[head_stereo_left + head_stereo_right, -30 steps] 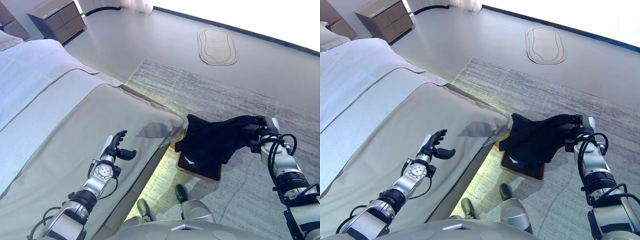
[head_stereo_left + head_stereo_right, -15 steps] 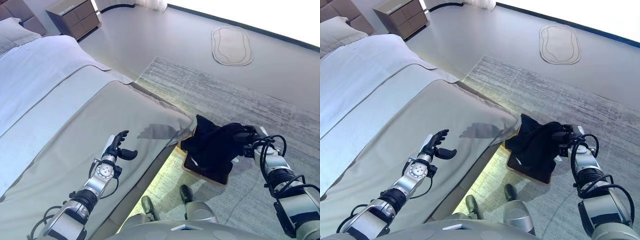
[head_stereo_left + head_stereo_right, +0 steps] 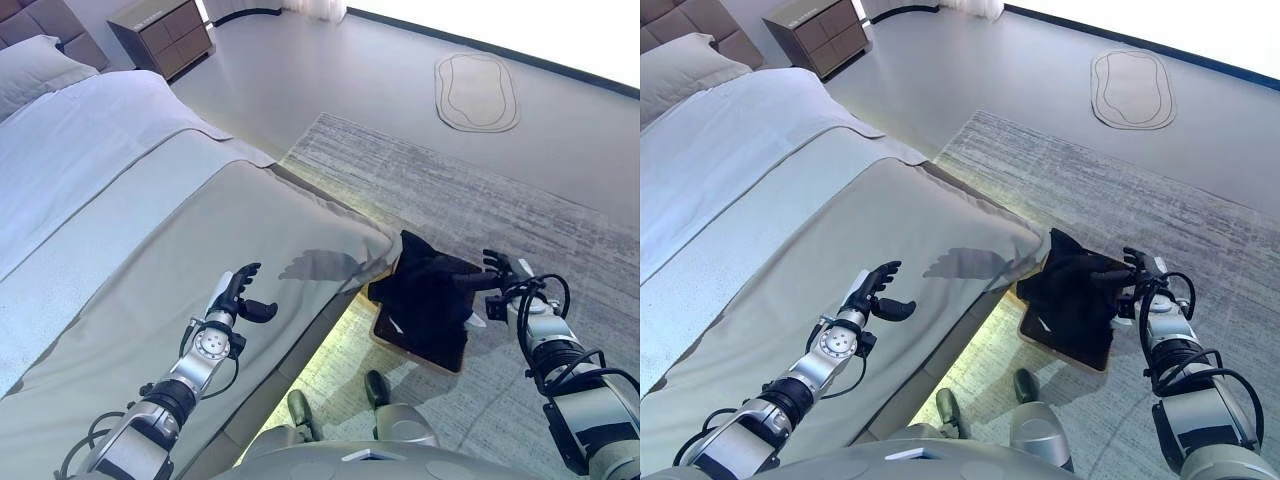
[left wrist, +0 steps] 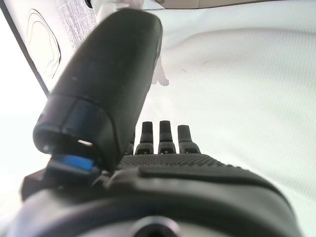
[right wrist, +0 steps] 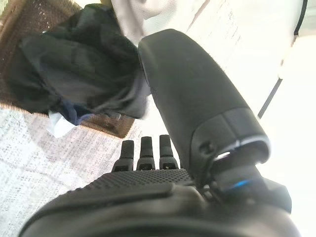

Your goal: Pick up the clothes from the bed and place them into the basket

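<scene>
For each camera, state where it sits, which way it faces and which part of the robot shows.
Left eye view: on the head, looking down at the bed, the basket with dark clothes, and both arms.
Right eye view: beside it, same scene; left hand open over the bed, right hand open by the basket.
Left wrist view: along its own hand onto the bed cover.
Right wrist view: along its own hand toward the clothes and basket, shared with the eye views.

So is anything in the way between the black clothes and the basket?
No. The black clothes already lie in the basket, draped over it beside the bed. The right hand is open next to them, and the left hand is open over the bed.
</scene>
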